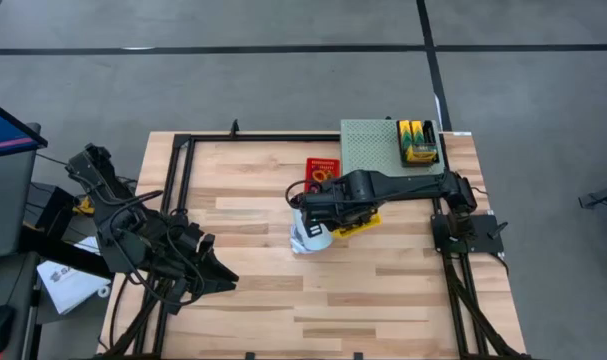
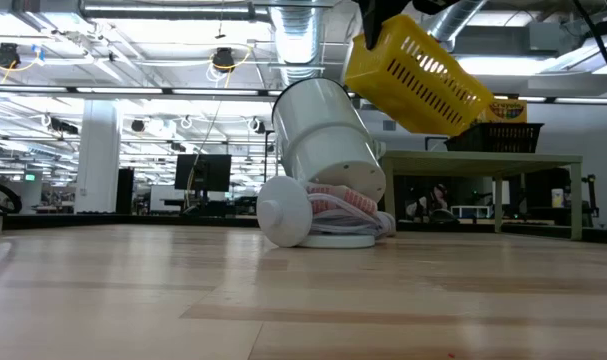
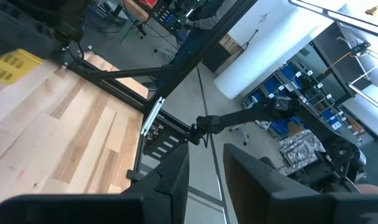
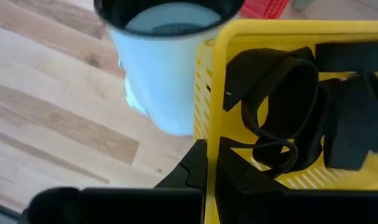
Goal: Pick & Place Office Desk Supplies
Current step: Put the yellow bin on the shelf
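Note:
A yellow slatted basket (image 2: 418, 75) hangs tilted in the air in my right gripper (image 4: 212, 163), which is shut on it. Black looped straps (image 4: 282, 106) lie inside it. Just beside and below it a white tub (image 2: 323, 135) leans tilted on a striped cloth (image 2: 348, 208) and a white round lid (image 2: 283, 210); the right wrist view shows the white tub (image 4: 167, 68) by its dark mouth. Yellow-green crayon boxes (image 1: 417, 140) sit in a black tray on a raised green stand (image 1: 373, 148). My left gripper (image 3: 204, 177) is open and waits at the table's left near corner. My right gripper holds the yellow basket by one side wall at its rim (image 4: 212, 134), one finger inside the basket and one outside. The basket is lifted clear of the table and tilted, with the straps lying against its lower side.
A red flat packet (image 1: 321, 170) lies on the wood just beyond the tub. Black frame rails (image 1: 178, 190) run along the table's left, far and right edges. Bare wood stretches across the near half of the table.

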Controlling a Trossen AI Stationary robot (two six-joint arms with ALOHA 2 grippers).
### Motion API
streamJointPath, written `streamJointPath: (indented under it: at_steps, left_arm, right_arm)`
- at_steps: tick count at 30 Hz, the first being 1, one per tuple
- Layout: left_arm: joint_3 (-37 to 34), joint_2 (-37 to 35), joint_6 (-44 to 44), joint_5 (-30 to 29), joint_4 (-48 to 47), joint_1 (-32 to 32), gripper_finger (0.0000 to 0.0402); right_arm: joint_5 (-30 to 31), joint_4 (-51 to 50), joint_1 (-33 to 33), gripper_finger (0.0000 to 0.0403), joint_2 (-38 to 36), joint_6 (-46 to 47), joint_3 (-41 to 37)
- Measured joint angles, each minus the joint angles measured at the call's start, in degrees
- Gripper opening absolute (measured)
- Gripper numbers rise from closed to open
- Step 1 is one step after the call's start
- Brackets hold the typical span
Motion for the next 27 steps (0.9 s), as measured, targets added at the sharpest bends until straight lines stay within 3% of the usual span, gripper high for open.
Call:
streamJointPath:
  at_steps: [9, 21, 27]
  left_arm:
    - [0.00, 0.00, 0.00, 0.01, 0.00, 0.00, 0.0094]
    - [0.00, 0.00, -0.02, 0.03, 0.00, -0.02, 0.0094]
    - [0.00, 0.00, -0.20, 0.03, 0.02, -0.02, 0.0094]
  right_arm:
    - [0.11, 0.01, 5.14, 0.0003, 0.00, 4.44, -0.01]
    - [-4.63, 0.00, 18.54, 0.0003, 0.04, 15.79, -2.27]
    - [-6.74, 0.00, 22.49, 0.0003, 0.07, 18.20, 1.79]
